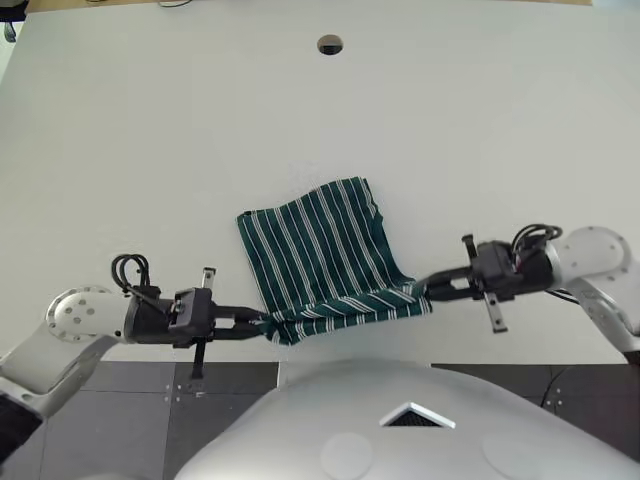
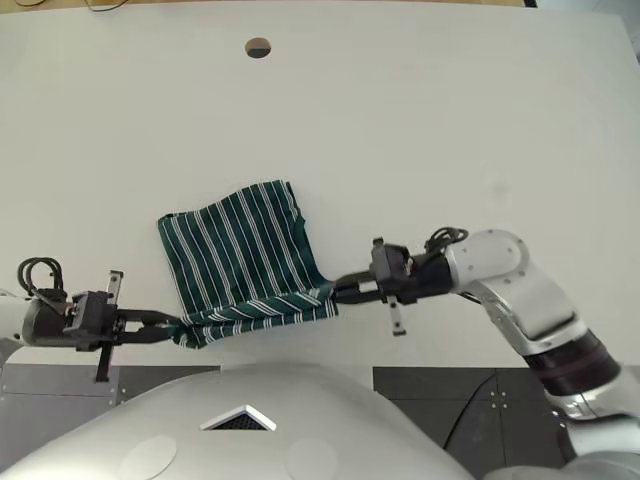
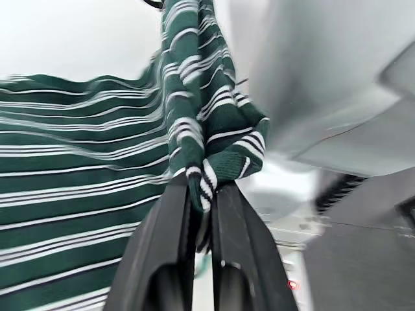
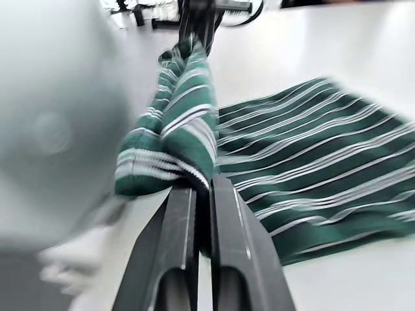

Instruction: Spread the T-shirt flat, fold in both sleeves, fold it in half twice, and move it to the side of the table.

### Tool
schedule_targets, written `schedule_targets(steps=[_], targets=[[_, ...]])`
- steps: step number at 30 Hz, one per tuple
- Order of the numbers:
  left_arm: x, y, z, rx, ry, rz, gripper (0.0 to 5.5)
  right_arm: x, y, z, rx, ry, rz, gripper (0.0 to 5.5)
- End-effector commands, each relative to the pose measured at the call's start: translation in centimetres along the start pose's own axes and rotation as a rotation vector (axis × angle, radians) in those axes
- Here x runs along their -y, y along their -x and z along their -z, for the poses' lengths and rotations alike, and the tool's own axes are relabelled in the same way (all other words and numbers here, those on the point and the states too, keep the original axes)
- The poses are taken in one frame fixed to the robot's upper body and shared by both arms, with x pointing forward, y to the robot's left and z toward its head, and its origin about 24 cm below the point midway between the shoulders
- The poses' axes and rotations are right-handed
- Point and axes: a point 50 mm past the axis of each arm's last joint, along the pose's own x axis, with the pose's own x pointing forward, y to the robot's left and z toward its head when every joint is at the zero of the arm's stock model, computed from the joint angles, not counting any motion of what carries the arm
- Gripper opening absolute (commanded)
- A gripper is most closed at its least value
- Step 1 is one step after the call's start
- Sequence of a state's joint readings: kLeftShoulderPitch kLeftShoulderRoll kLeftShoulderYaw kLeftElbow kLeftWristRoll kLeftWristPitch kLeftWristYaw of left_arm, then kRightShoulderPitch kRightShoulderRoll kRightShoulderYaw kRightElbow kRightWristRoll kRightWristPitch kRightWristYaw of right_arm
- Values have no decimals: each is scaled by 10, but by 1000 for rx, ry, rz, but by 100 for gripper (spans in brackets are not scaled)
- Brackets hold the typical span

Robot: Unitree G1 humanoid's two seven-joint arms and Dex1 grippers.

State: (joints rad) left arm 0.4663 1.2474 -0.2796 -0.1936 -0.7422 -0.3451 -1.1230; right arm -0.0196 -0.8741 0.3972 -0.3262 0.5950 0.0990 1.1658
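Observation:
The green T-shirt with white stripes (image 1: 318, 245) lies folded into a roughly square panel near the table's front edge. Its near hem is lifted off the table and stretched between both grippers. My left gripper (image 1: 262, 325) is shut on the hem's left corner (image 3: 201, 175). My right gripper (image 1: 428, 290) is shut on the hem's right corner (image 4: 194, 175). The far part of the shirt (image 2: 232, 235) rests flat on the table.
The white table (image 1: 200, 130) stretches wide to the left, right and far side of the shirt. A round cable hole (image 1: 330, 44) sits near the far edge. The front edge (image 1: 230, 360) runs just below both grippers, with dark floor beyond.

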Motion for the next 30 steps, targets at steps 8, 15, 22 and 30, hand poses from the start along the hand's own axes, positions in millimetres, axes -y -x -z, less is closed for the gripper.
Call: schedule_targets(steps=[8,15,22,30], targets=[[-56,40,36,29,28,-282,14,79,-33,-8,-52,165,241,10],[-82,39,37,27,78,-358,14,102,-51,12,-120,158,279,10],[-103,26,2,126,92,-440,76,125,-48,31,-156,147,397,10],[-126,33,0,-7,153,-638,176,149,-32,16,18,6,586,139]])
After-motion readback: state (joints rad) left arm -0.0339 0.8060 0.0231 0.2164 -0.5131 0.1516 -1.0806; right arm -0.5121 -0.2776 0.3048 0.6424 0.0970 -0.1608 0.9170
